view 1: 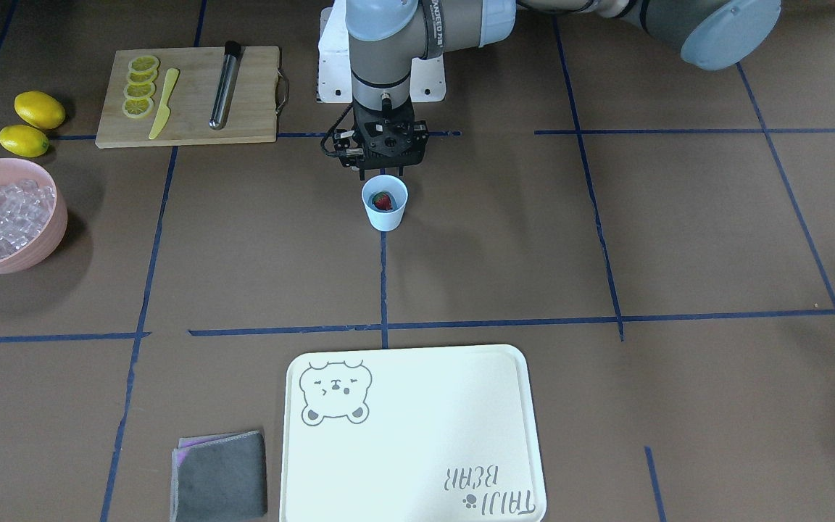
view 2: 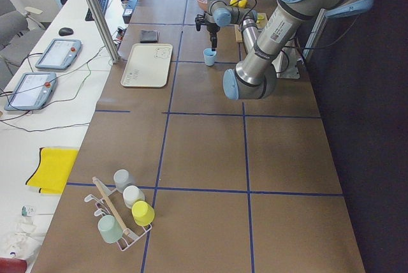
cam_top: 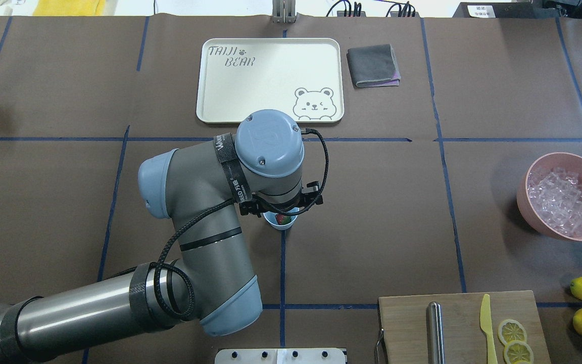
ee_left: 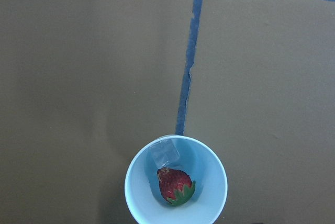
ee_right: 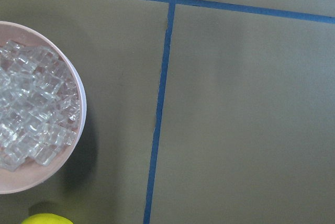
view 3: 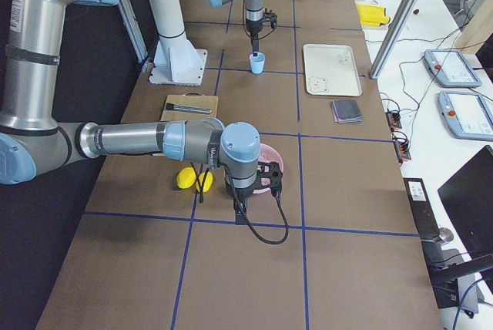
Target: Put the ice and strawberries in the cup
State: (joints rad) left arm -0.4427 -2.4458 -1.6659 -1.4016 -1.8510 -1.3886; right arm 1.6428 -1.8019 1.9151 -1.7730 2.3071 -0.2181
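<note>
The light-blue cup stands near the table's middle on a blue tape line. In the left wrist view the cup holds the red strawberry and one clear ice cube. My left gripper hangs straight above the cup's rim, open and empty. The rest of the ice fills the pink bowl, which also shows in the right wrist view. My right gripper is beside that bowl and shows only in the exterior right view. I cannot tell whether it is open or shut.
A wooden cutting board holds lemon slices, a yellow knife and a metal rod. Two lemons lie by the bowl. A white tray and a grey cloth lie at the operators' side.
</note>
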